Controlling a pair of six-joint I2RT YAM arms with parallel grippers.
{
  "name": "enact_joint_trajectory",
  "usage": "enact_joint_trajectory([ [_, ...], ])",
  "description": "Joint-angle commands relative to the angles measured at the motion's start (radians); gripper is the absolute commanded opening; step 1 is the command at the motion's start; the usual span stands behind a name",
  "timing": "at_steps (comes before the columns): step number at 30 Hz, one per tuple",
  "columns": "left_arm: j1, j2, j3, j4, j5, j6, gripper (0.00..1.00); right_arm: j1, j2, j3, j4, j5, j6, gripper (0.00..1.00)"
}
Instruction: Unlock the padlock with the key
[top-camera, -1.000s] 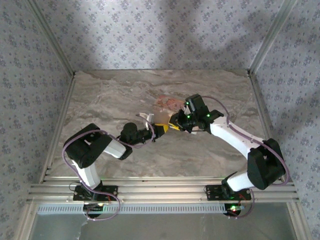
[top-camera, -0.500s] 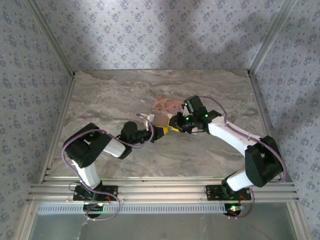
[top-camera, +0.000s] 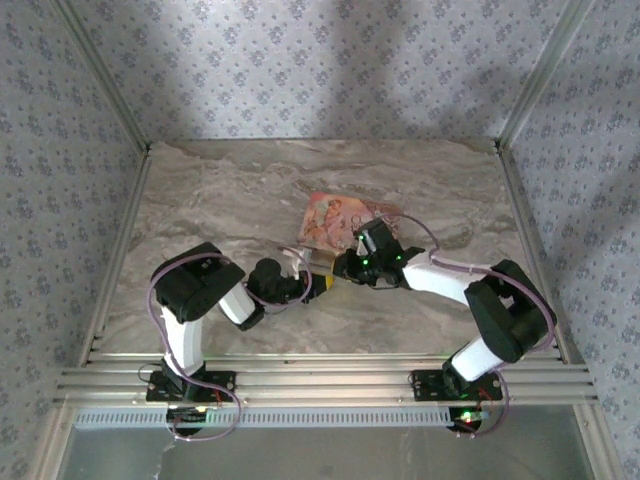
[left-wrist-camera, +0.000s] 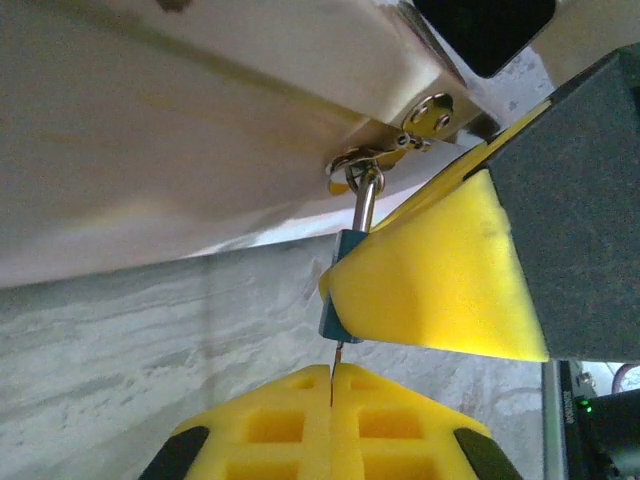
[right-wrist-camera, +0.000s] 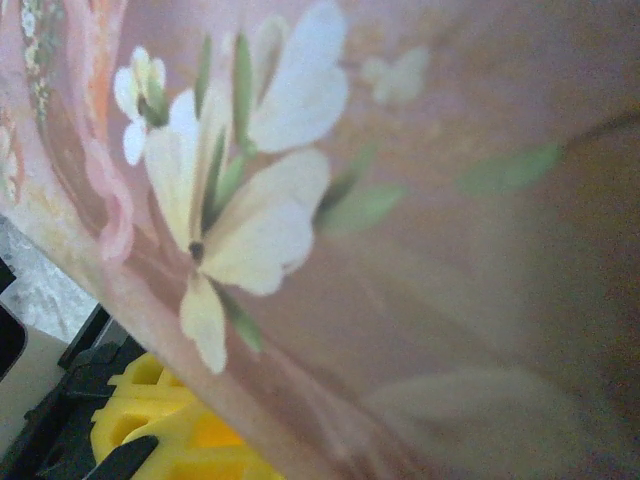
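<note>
The tiny blue-green padlock (left-wrist-camera: 343, 247) hangs by its shackle from the metal hasp (left-wrist-camera: 378, 160) on the pink floral box (top-camera: 335, 218). In the left wrist view my right gripper's yellow pads (left-wrist-camera: 430, 280) are shut on the padlock's body. My left gripper (left-wrist-camera: 331, 368) is shut on the key (left-wrist-camera: 334, 352). The key's thin blade stands up between the pads and its tip meets the padlock's underside. From above, the left gripper (top-camera: 318, 287) and right gripper (top-camera: 340, 268) meet nose to nose just in front of the box. The box's flowered side (right-wrist-camera: 400, 200) lies close against the right wrist camera.
The marble table (top-camera: 220, 190) has free room to the left of and behind the box. Aluminium frame rails (top-camera: 320, 385) run along the near edge. Patterned walls close in the back and both sides. A yellow foam pad (right-wrist-camera: 160, 430) shows under the box in the right wrist view.
Both grippers have drawn back toward the near edge, still joined at the padlock. More of the box's lid now shows behind the right gripper.
</note>
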Motion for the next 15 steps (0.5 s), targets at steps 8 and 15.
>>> enact_joint_trajectory([
  [8,-0.012,0.049,-0.019,0.072,-0.095,0.058,0.00,0.018,-0.011,-0.073,0.037,0.125,0.056,0.30],
  [15,-0.012,0.065,-0.008,0.072,-0.098,0.051,0.00,0.038,-0.077,-0.094,0.033,0.199,0.095,0.46],
])
